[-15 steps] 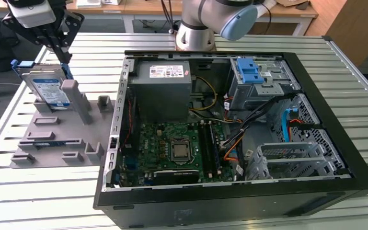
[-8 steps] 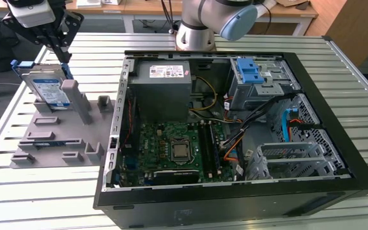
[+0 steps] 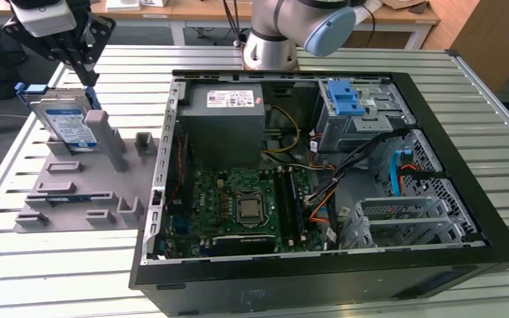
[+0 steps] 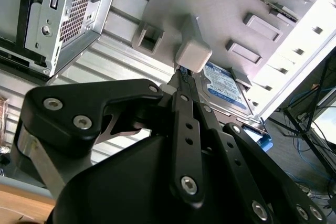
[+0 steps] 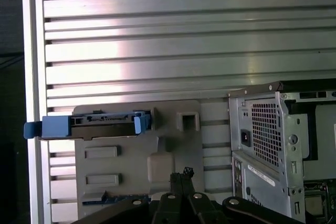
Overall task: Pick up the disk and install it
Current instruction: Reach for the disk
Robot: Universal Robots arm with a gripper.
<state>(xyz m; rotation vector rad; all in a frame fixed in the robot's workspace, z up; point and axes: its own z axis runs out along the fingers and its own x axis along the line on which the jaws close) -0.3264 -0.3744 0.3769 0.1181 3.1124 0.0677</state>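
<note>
The disk [image 3: 65, 123] is a silver hard drive with a blue-and-white label and a blue rail frame. It stands on edge in the grey holder plate [image 3: 77, 199], at the exterior view's left. In the first wrist view the disk [image 5: 94, 125] shows edge-on with its blue rail, and in the second wrist view the disk [image 4: 227, 88] shows its label. My gripper [image 3: 88, 76] hangs just above the disk's upper right corner, apart from it. Both wrist views show its black fingertips [image 5: 181, 174] [image 4: 181, 76] pressed together, shut on nothing, over a grey post of the plate beside the disk.
An open black computer case [image 3: 466, 199] lies on the slatted metal table [image 3: 60, 278], at the exterior view's right of the plate. Inside are a grey power-supply box [image 3: 228, 119], a green motherboard [image 3: 236, 205], cables and a drive cage with a blue latch [image 3: 347, 99].
</note>
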